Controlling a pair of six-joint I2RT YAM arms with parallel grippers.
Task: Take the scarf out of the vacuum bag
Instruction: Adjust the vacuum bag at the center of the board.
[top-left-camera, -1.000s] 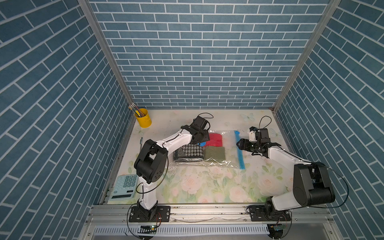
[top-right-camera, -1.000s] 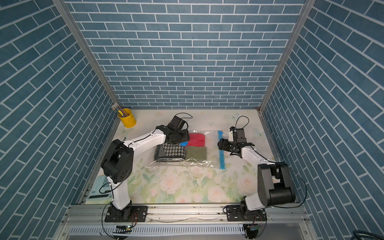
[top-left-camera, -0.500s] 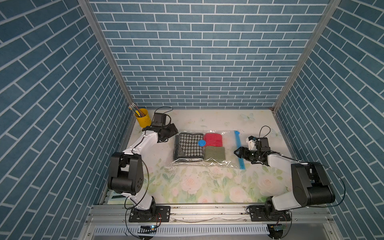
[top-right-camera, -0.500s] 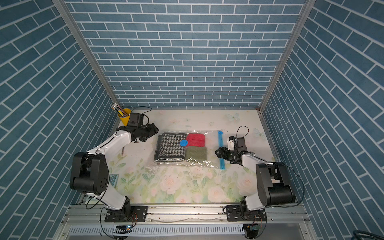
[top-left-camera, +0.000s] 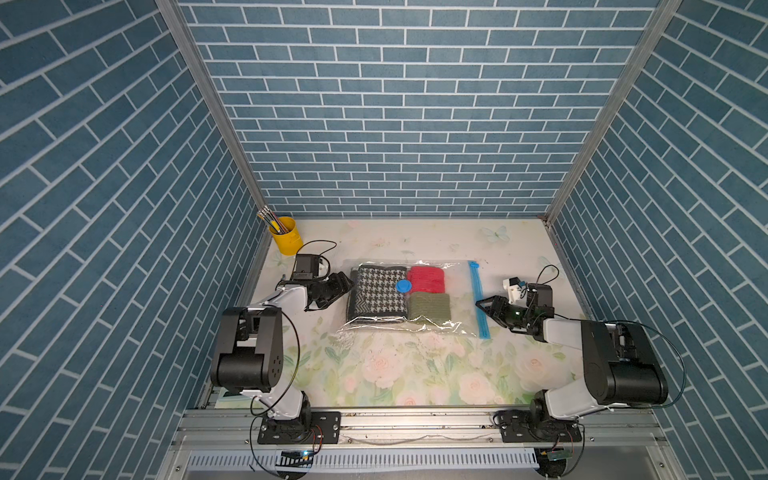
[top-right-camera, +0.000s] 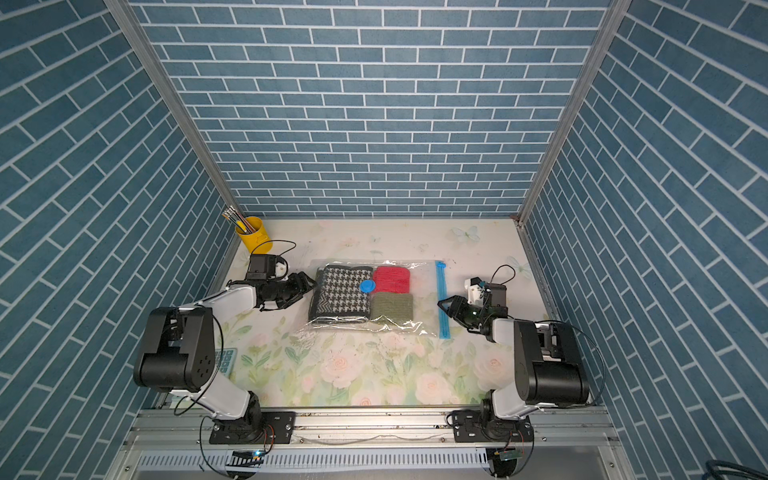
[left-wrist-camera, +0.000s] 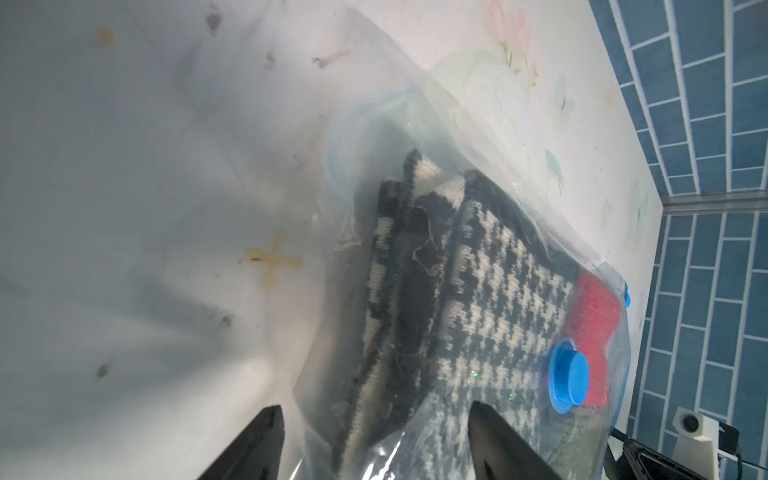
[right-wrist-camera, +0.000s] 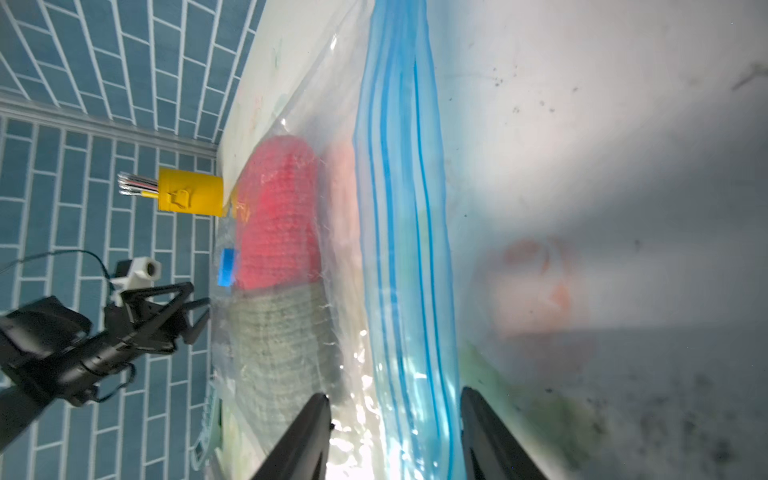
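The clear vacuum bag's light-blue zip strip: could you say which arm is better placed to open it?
Right: the right gripper straddles the zip strip, jaws apart; the left gripper is at the opposite end, by the black-and-white houndstooth scarf.

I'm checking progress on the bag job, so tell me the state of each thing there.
scarf, folded, inside bag.
bag, lying flat.
zip, sealed or not unclear.
cap, on.
red knit, inside bag.
green knit, inside bag.
cup, upright.
left pincer, open at bag's scarf end.
right pincer, open astride zip.
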